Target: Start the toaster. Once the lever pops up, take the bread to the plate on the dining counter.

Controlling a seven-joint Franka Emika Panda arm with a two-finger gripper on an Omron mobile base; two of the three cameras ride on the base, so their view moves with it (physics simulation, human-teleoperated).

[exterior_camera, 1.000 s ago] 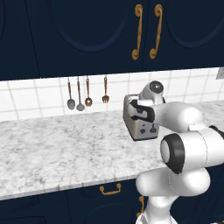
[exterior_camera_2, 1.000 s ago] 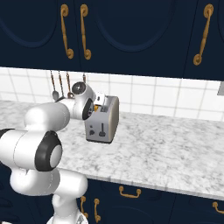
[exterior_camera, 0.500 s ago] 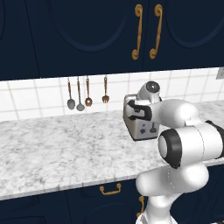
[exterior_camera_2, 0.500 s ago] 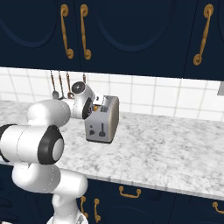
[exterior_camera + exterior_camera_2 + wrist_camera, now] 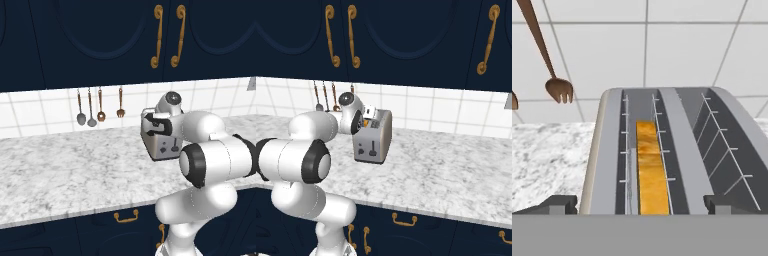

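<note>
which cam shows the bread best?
Hand view: it looks down at a slant into the toaster slot, where the bread shows its golden edge. Both base views show the toaster's outside; the arm partly hides its top.

a: light looks flat and even, with no clear source. the tiles (image 5: pixel 45 107) and the worktop (image 5: pixel 65 170) are bright; the cabinets (image 5: pixel 100 40) stay very dark navy with hardly any shading.

b: shadows?

a: faint. soft shading under the toaster (image 5: pixel 373 136) on the marble, and darker tone inside its slots (image 5: pixel 724 145) in the hand view. the arm (image 5: pixel 215 160) has a smooth gradient, no hard glare.

b: sharpness?

a: rendered and clean, no motion blur. edges are slightly jagged on the brass handles (image 5: pixel 158 36) and hanging utensils (image 5: pixel 91 107). the bread (image 5: pixel 650 170) close up looks coarse and a bit smeared. straight lines stay straight to the edges.
</note>
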